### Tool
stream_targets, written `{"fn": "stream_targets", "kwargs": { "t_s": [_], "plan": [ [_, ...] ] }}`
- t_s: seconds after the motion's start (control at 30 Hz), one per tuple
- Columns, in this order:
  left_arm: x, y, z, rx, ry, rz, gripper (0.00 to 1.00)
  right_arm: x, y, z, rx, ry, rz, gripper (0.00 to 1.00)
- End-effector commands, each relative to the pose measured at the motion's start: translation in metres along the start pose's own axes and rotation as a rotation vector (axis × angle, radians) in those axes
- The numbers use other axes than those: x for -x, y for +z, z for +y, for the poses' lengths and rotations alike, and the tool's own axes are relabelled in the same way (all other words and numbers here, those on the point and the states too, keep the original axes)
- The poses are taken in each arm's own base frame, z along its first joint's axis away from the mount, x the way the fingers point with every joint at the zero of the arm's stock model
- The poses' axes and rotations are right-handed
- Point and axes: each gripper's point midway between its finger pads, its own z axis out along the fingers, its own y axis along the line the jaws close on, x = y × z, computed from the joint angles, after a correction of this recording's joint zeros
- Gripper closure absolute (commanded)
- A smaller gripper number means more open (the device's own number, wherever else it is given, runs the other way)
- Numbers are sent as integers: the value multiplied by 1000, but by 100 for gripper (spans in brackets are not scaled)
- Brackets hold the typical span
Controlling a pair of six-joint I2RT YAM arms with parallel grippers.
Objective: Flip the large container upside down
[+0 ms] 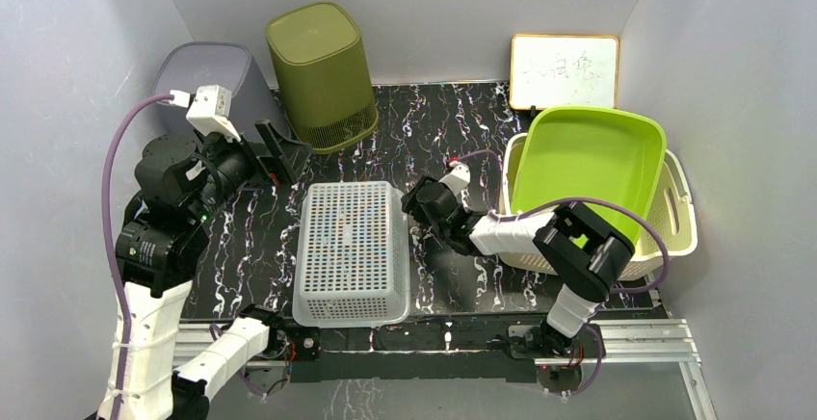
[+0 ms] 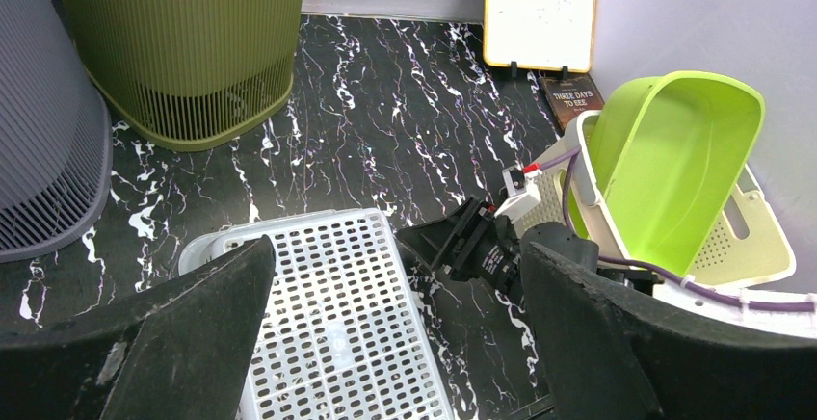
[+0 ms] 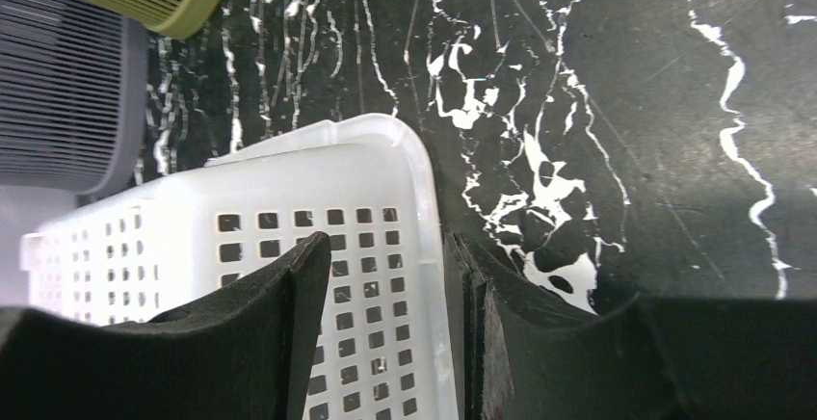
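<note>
Since the white basket [image 1: 352, 247] lies bottom-up in the middle of the table [image 1: 434, 121], by its near edge, the flip looks done. The basket's long sides run from the near edge toward the far edge. The right gripper [image 3: 385, 247] sits at the right long side, near the basket's far corner. Its jaws are partly apart with the rim between them, and they do not seem to squeeze it. The left gripper [image 2: 395, 251] hangs higher over the left side, jaws wide apart, holding nothing. The right arm is much nearer.
</note>
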Motion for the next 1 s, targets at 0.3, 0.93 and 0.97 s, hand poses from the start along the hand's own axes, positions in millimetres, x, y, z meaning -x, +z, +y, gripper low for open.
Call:
{"fn": "stream_targets", "kwargs": {
  "t_s": [0.3, 0.93, 0.97],
  "plan": [
    [-2, 18, -3, -25, -2, 20, 2, 4, -91, 11, -97, -374, 52, 48],
    [-8, 22, 0, -23, -8, 31, 2, -93, -76, 58, 19, -570, 222, 46],
    [-8, 21, -1, -27, -9, 29, 2, -94, -71, 66, 36, -584, 213, 46]
  ]
}}
